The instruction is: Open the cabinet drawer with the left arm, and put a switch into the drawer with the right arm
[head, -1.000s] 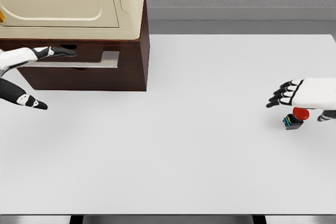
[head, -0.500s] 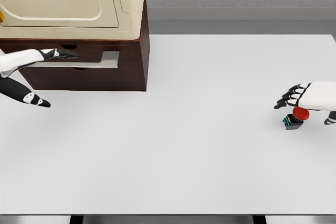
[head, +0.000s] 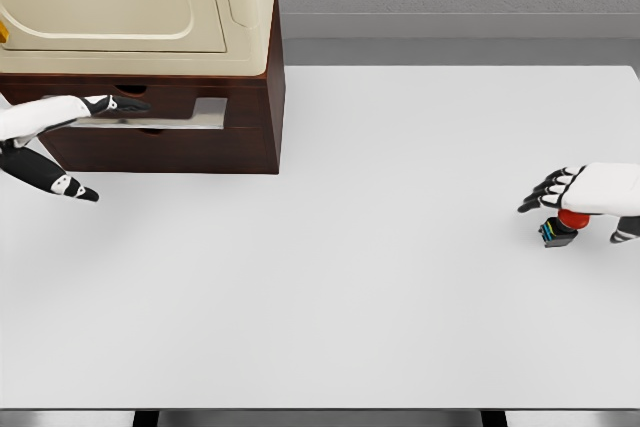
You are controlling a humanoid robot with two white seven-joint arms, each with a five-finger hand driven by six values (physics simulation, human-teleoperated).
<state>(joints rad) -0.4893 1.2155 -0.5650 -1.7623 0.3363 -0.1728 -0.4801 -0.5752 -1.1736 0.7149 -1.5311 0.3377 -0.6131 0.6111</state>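
The switch (head: 556, 230), a small black block with a red button, stands on the white table (head: 340, 267) at the far right. My right hand (head: 574, 215) hovers low over it with fingers spread and partly covers the red button; it holds nothing. At the upper left is the dark brown cabinet (head: 255, 137). Its drawer (head: 150, 121) is shut and has a grey strip of a handle. My left hand (head: 112, 147) is at the drawer front, its fingers (head: 115, 104) stretched along the top edge and its thumb below, not closed on anything.
A cream-coloured appliance (head: 130, 7) sits on top of the cabinet. A grey wall runs behind the table's far edge. The table's front edge is near the bottom of the view.
My right hand has drawn back to the right and sunk lower over the switch. The left hand has shifted only slightly at the drawer, and the drawer is still shut.
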